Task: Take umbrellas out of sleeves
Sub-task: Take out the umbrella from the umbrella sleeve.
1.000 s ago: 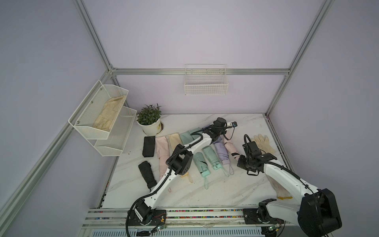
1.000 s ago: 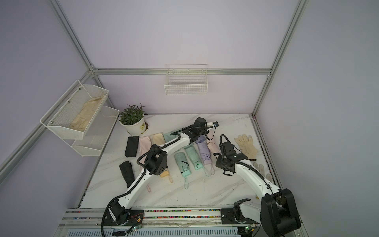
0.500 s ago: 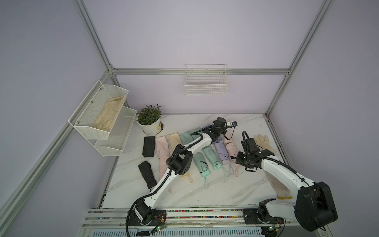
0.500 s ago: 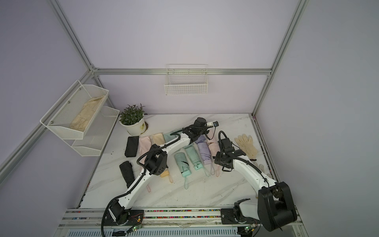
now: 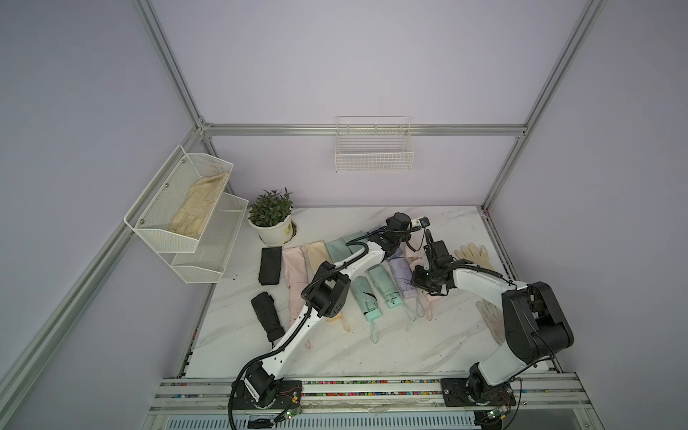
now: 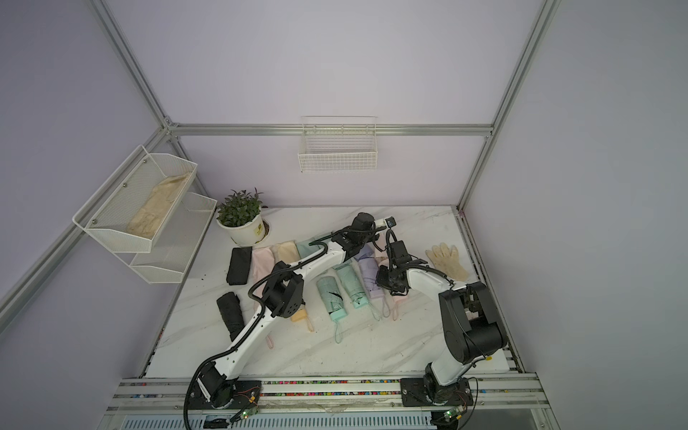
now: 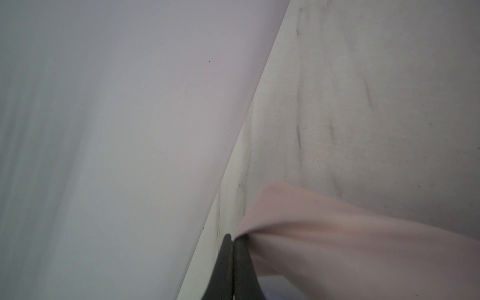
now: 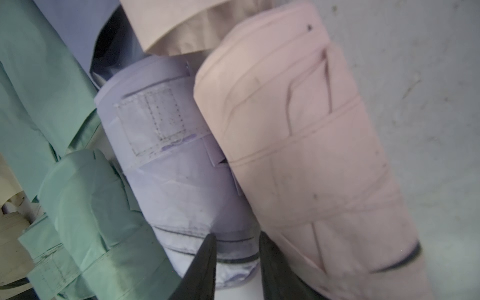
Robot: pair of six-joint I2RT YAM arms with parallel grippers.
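The jaws of the left arm [image 5: 357,258] are pinched fully together on a fold of the soft pale pink fabric sleeve [image 7: 337,246]. They hold it up off the white marble desk [image 5: 372,353] at the far side, close to the back wall. The rolled pale pink umbrella [image 8: 311,155] lies on the desk with its long axis running from that held sleeve toward the near edge, handle end nearest the robot. It lies parallel to the rolled lilac umbrella [image 8: 176,168] and touches it. In the right wrist view its far end shows bare just short of the sleeve's mouth, so it looks out of the sleeve or very nearly so; whether the tip is fully clear I cannot tell. The jaws of the right arm [image 5: 480,277] stand partly open and grip nothing that I can see. They hover low over the seam between the lilac and pink umbrellas near their handle ends, so the pink one lies just beside them, not between them. The right arm is plainly the nearer. By my judgement, the coming move turns on shifting those jaws sideways to straddle the pink roll across its axis, then drawing it along that axis away from the sleeve.
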